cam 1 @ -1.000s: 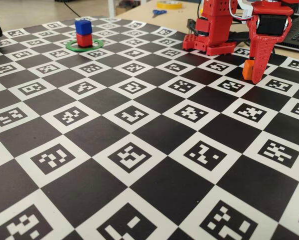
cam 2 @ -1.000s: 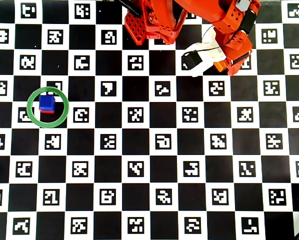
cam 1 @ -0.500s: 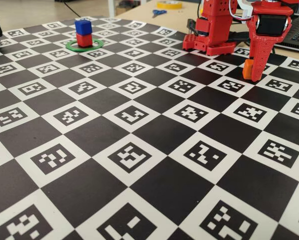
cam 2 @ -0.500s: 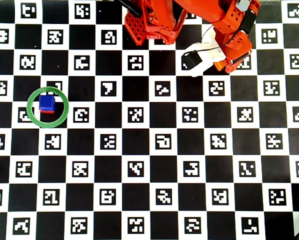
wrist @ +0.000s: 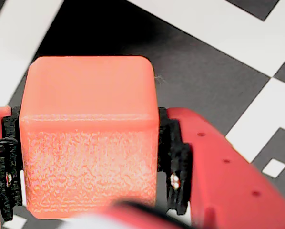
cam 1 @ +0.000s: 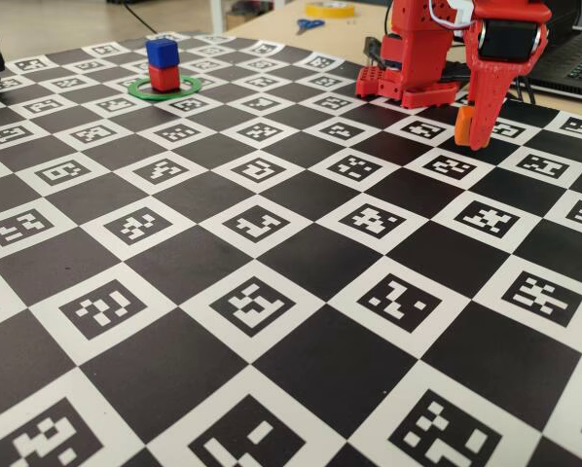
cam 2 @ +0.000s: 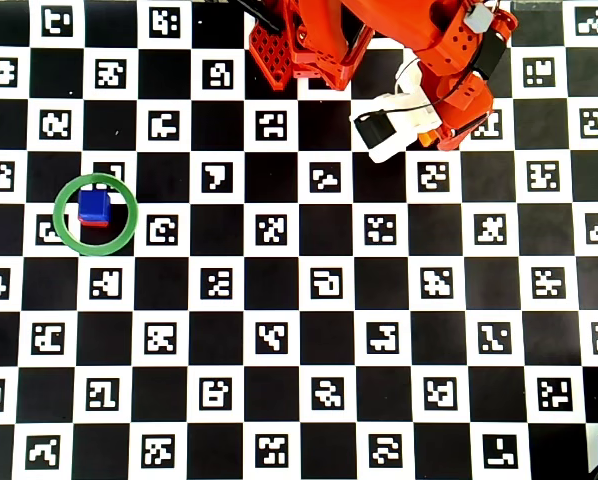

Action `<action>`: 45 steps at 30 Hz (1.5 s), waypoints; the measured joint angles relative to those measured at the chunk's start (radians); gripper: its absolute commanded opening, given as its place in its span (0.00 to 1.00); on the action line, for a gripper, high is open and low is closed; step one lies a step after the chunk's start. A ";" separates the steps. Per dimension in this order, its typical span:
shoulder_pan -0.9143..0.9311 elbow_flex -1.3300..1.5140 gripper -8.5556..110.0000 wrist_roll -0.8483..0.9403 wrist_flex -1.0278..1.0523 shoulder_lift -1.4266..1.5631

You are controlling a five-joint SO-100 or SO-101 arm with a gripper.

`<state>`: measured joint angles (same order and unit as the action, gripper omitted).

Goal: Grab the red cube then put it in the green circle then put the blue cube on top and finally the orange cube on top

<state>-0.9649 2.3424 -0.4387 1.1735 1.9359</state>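
Orange cube in the grip, waiting to top the stack

The orange cube [wrist: 87, 138] is sitting clamped between the gripper [cam 1: 469, 125] jaws, just above the board near the arm's base; the blue cube [cam 1: 159, 51] is resting on the red cube [cam 1: 163, 77] inside the green circle [cam 1: 164, 89], well apart, leaving the top free

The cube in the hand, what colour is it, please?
Orange cube, clearest in the wrist view.

The hand [cam 1: 469, 131] has lifted the orange cube [cam 1: 464, 124] off the board; shifted leftward.
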 measured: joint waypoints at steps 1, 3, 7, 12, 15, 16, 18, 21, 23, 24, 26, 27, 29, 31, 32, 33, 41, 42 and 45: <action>0.015 -0.018 0.14 0.009 0.026 0.003; 0.057 -0.060 0.14 0.037 0.083 0.006; 0.156 -0.147 0.13 0.110 0.176 0.006; 0.331 -0.233 0.13 0.270 0.239 0.006; 0.454 -0.299 0.13 0.380 0.281 0.006; 0.497 -0.325 0.13 0.417 0.298 0.005; 0.584 -0.383 0.13 0.479 0.334 -0.014; 0.716 -0.488 0.13 0.598 0.407 -0.075; 0.798 -0.558 0.13 0.707 0.454 -0.120; 0.844 -0.595 0.13 0.758 0.479 -0.143; 0.928 -0.664 0.13 0.833 0.512 -0.192; 0.971 -0.701 0.13 0.861 0.525 -0.215; 1.058 -0.775 0.13 0.904 0.540 -0.262; 1.140 -0.847 0.13 0.936 0.548 -0.305; 1.175 -0.882 0.13 0.950 0.548 -0.322; 1.212 -0.917 0.13 0.973 0.548 -0.342; 1.460 -1.192 0.13 1.098 0.566 -0.460; 1.482 -1.213 0.13 1.111 0.568 -0.466; 1.546 -1.267 0.13 1.150 0.568 -0.489</action>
<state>0.5814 1.0753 0.7118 1.7411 1.4465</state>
